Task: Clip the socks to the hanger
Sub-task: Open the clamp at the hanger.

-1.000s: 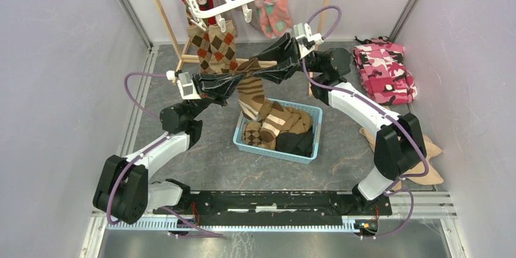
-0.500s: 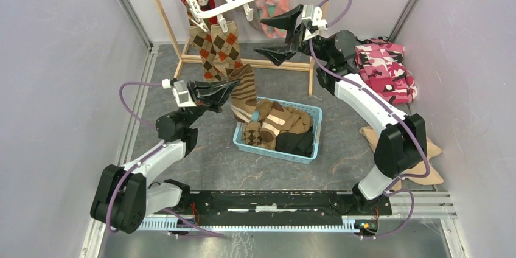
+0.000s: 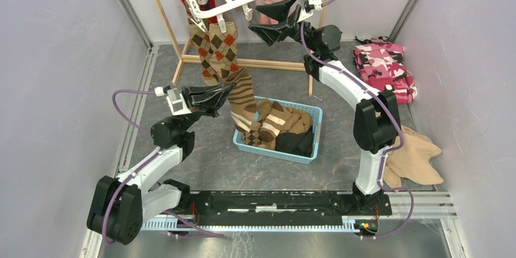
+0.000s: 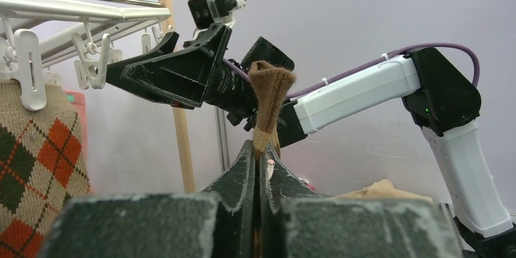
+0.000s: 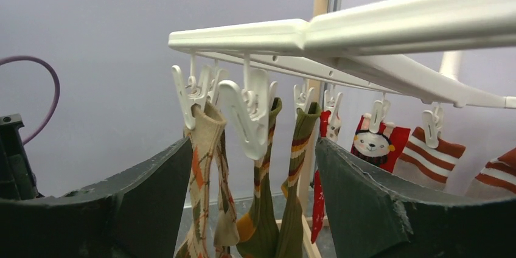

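Note:
My left gripper [image 3: 224, 95] is shut on the cuff of a brown striped sock [image 3: 243, 97], whose foot trails into the basket. In the left wrist view the cuff [image 4: 268, 94] sticks up out of the closed tips [image 4: 260, 151]. My right gripper [image 3: 254, 19] is open, raised under the front rim of the white hanger [image 3: 207, 3]. In the right wrist view an empty white clip [image 5: 249, 115] hangs between and just above its fingers [image 5: 252, 142], holding nothing. Argyle socks [image 5: 204, 148] and olive striped socks [image 5: 298, 167] are clipped behind it.
A light blue basket [image 3: 313, 142] with several more socks [image 3: 277, 125] sits mid-floor. The wooden frame stand [image 3: 159, 11] carries the hanger. Pink camouflage cloth [image 3: 383, 69] lies at the right wall and a beige cloth [image 3: 417, 160] near the right arm's base.
The right gripper let go of the brown sock, opened and rose to the hanger's clips. The left gripper drew back left and slightly down with the sock still in it.

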